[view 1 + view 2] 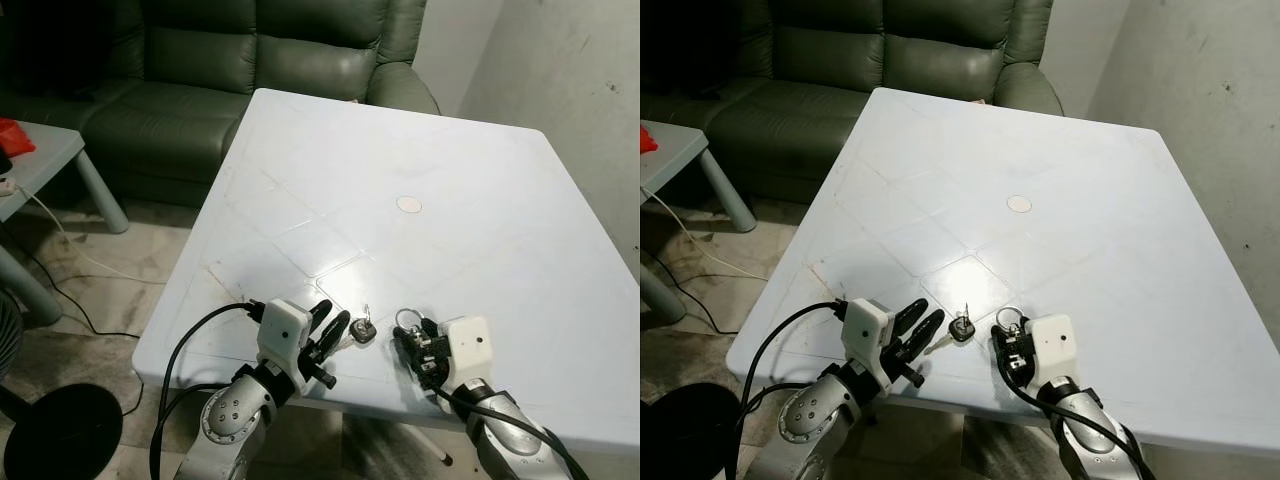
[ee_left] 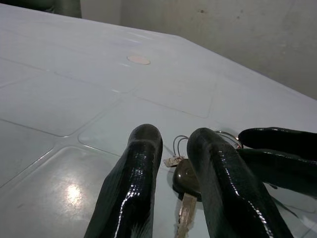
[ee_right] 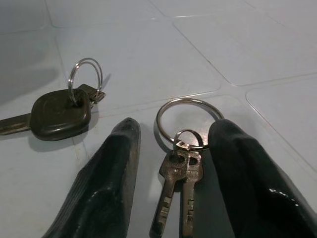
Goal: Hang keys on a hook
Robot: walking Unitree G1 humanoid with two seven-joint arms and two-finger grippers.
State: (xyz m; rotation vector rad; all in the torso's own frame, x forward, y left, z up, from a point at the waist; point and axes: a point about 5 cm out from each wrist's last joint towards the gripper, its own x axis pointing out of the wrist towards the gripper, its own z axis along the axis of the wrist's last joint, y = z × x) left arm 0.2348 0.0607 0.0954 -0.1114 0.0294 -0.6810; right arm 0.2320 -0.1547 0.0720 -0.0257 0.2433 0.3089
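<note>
**A:** Keys first: where do they lie from the round white disc [image 1: 408, 204] set in the table [image 1: 500, 200]?

**B:** Both lots are well on the robot's side of the disc, near the table's near edge. The black-headed key [image 3: 59, 113] lies to the disc's left. The two plain keys on a large ring [image 3: 181, 163] are almost straight toward the robot from the disc, just beside the black one.

**A:** Which arm is nearer which?

**B:** The right gripper [image 3: 173, 144] has its fingers spread to either side of the ringed pair. The two blades lie lengthwise between the fingers and point back at the wrist, with the ring at the far end. The left gripper [image 2: 171, 148] is also spread, beside the black-headed key, whose blade likewise points back along the fingers.

**A:** So the next move?

**B:** I would judge a straight closing of the right fingers across the blades. I can make out no hook.
</note>
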